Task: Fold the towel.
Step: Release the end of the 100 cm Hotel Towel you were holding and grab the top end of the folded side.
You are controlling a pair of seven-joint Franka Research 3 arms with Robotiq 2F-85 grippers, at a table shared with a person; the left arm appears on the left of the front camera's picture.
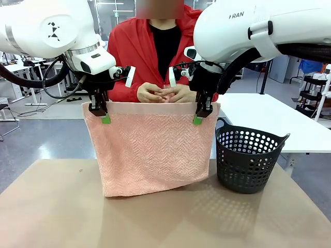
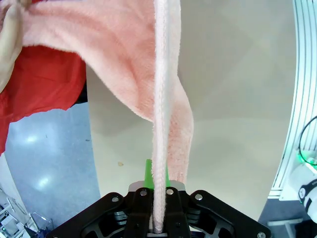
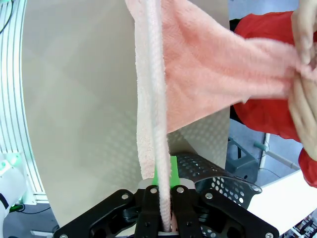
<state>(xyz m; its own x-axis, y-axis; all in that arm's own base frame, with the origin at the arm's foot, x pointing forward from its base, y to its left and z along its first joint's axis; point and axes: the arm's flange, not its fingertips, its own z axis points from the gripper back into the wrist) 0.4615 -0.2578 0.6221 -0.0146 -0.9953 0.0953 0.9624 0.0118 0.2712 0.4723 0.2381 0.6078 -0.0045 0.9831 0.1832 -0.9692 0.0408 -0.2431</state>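
**Desk (image 1: 51, 212) below, towel (image 1: 152, 152) hung from two corners**

I hold the salmon-pink towel above the desk with the left end effector (image 1: 100, 111) and the right end effector (image 1: 202, 113) each pinched tight on a top corner, so the cloth hangs flat for a fold. Behind it, the person's hands (image 1: 164, 93) gather its far part. One black basket (image 1: 249, 161) stands beside it.

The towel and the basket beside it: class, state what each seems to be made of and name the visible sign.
The towel looks like terry cloth, perhaps cotton, matte salmon-pink: zigzag texture, fuzzy edge. The basket looks like moulded plastic, dark and matte: rigid walls with regular round holes.
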